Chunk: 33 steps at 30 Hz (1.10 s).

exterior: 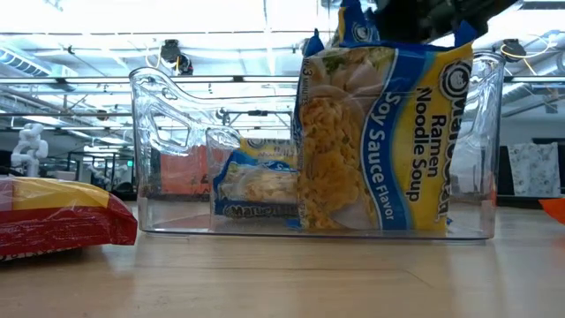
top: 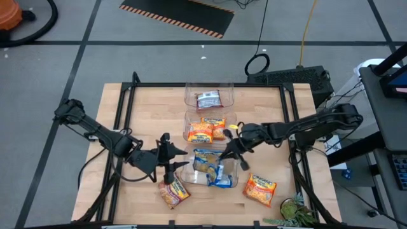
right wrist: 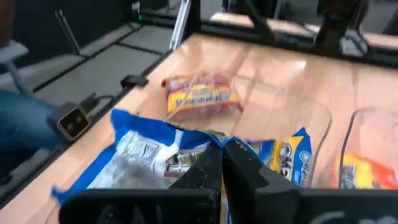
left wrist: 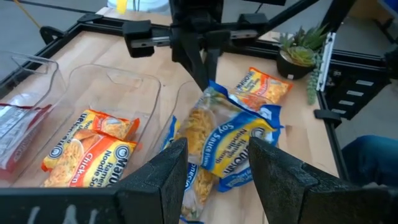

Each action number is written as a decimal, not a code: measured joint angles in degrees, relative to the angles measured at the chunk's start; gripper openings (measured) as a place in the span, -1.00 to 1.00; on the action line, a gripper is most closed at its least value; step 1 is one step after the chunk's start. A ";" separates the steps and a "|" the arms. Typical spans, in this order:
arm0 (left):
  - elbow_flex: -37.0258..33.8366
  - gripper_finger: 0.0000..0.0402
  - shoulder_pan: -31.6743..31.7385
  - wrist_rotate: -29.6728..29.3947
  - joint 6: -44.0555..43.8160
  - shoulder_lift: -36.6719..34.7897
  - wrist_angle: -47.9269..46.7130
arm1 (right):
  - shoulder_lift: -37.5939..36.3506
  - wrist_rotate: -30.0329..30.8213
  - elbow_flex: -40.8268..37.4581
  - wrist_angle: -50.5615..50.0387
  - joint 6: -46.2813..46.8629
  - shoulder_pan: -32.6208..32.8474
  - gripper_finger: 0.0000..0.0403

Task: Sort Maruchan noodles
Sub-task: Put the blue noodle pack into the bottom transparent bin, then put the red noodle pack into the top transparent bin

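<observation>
Blue-yellow soy sauce packet point(exterior: 375, 141) stands upright in the near clear bin point(exterior: 168, 159), against its right-hand wall in the low view, top edge pinched in my right gripper point(top: 230, 151); fingers clamped together on it, seen from wrist cam too. A 2nd blue packet point(exterior: 256, 190) lies flat in the same bin beside it.

My left gripper point(top: 170, 166) sits just left of that bin, fingers point(left wrist: 165, 180) apart, nothing between them, pointing at the held pkt.

Middle bin point(top: 189, 117) holds two orange chicken packets point(top: 206, 129), side by side. Far bin point(top: 227, 95) holds one reddish-brown packet point(top: 208, 100).

Loose on the table point(top: 127, 203): one red/yellow packet point(top: 173, 193) near the front edge, just below my left gripper, and an orange packet point(top: 259, 189) to the right of the near bin, apart from it. Small potted plant point(top: 296, 210) at the front right corner, near that orange pkt.
</observation>
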 joint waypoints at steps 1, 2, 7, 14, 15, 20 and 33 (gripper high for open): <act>0.00 -0.13 -0.28 -0.02 -0.06 0.00 0.00 | -0.67 -0.01 0.00 -1.77 0.01 0.02 -0.98; 0.00 -0.13 -0.59 0.00 -0.16 0.00 0.00 | -1.56 0.00 0.00 -4.30 0.16 0.02 -0.96; 0.00 -0.13 -2.34 0.01 -1.16 0.00 -0.09 | -8.60 6.11 0.00 -18.43 2.07 0.26 -0.80; 0.00 -0.13 -3.32 0.00 -2.09 0.00 0.12 | -19.03 15.14 -0.02 -25.70 8.84 2.70 -0.53; 0.00 -0.13 -3.30 -0.01 -2.50 0.00 0.11 | -20.00 15.09 -0.02 -25.56 10.20 3.33 -0.49; 0.00 -0.13 -3.30 -0.82 -3.61 0.00 0.15 | -21.59 14.96 -0.18 -25.26 16.20 8.49 -0.41; 0.00 -0.13 -5.44 0.63 -7.19 1.20 -3.24 | -18.46 31.37 -4.72 -24.52 30.40 26.28 -0.42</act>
